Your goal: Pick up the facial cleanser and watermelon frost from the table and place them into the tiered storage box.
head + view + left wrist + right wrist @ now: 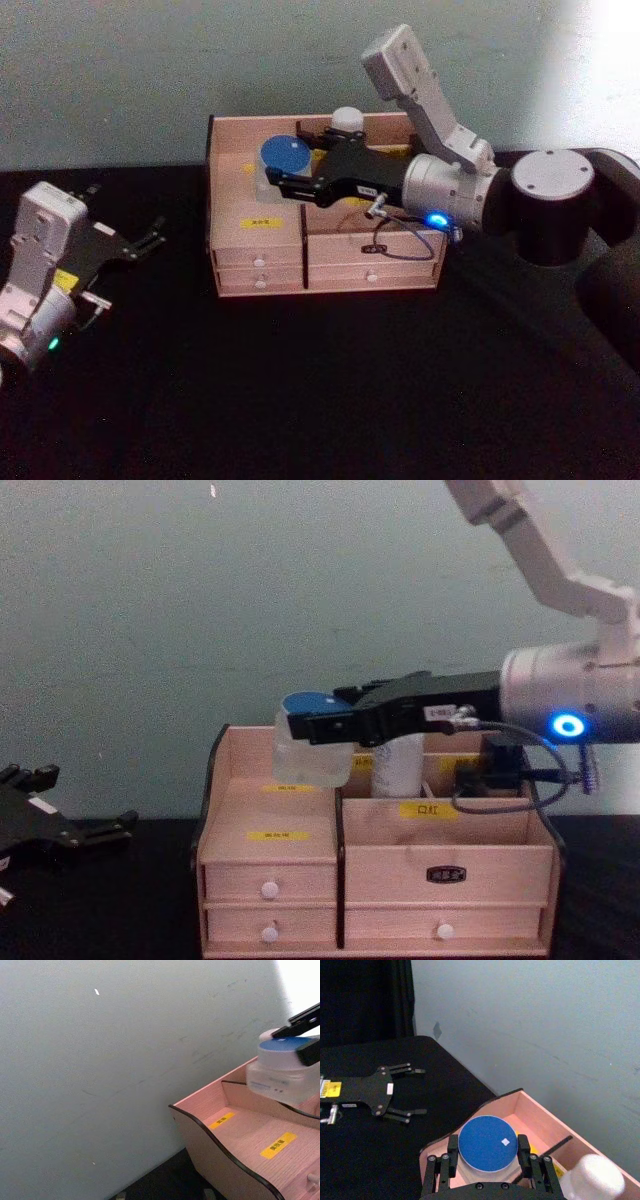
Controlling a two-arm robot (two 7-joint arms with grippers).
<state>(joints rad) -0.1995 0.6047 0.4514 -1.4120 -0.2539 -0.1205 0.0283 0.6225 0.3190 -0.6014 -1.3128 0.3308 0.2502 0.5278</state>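
Observation:
My right gripper [283,165] is shut on the watermelon frost [285,155], a clear jar with a blue lid. It holds the jar over the left rear compartment of the tiered storage box [330,270]. In the left wrist view the watermelon frost [285,1067] hangs just above the wooden floor. The facial cleanser [346,121], a white bottle, stands upright in the box's rear compartment beside the jar, partly hidden by the right gripper [300,725]. My left gripper [150,236] is held open above the table, left of the box.
The box [440,860] stands on a black table [320,400] against a pale wall. Its front drawers are closed. Yellow labels [278,1145] mark the stepped compartments. My right arm [550,200] reaches in from the right over the box top.

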